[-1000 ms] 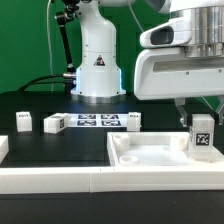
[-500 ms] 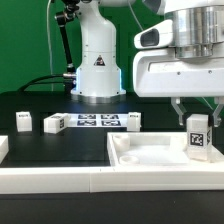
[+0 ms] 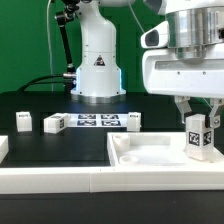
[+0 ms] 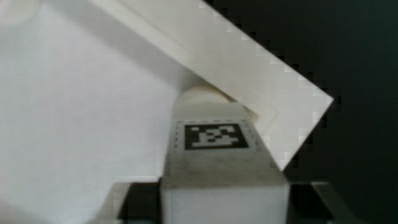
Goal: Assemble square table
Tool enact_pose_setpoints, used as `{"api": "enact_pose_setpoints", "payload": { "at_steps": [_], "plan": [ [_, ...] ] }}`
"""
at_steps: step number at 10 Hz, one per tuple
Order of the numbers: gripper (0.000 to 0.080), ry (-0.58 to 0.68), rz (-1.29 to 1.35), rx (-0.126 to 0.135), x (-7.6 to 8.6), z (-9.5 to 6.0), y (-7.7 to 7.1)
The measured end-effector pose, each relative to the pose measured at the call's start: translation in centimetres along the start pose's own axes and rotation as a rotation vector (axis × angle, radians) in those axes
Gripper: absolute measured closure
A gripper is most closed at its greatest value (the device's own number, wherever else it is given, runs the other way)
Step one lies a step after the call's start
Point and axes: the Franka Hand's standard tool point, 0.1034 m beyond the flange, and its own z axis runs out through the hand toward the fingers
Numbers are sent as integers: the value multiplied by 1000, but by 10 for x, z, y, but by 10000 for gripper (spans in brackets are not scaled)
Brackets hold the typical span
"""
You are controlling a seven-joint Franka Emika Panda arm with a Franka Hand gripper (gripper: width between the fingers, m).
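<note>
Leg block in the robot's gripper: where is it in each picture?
Exterior view: the leg block is at the exterior view's right, between the fingers of the gripper.
Wrist view: the leg block is in the middle, close to the camera and between the dark fingers.
Shared landmark: the raised rim of the square table top, just behind the block.

The black surface carries the arm's white base at its far edge. In front of the base the marker board lies flat. Three small white leg blocks stand in line with it: one toward the exterior view's left, one just beside the board's left end and one just beside its right end. The square tray-like top lies near the front right corner. A long white rail runs along the near edge.
</note>
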Motion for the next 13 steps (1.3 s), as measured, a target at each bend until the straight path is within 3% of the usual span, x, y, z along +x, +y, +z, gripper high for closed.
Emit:
{"api": "enact_pose_setpoints", "payload": {
  "at_steps": [8,10,11,12,13],
  "plan": [
    [509,-34,329,12,-5,1,-2],
    [243,-33,229,11,-5,1,-2],
    [243,-33,189,11,-6,2,-2],
    [175,-32,109,16,-7,2,-2],
    [157,-25,28,26,-6,3,-2]
  ]
}}
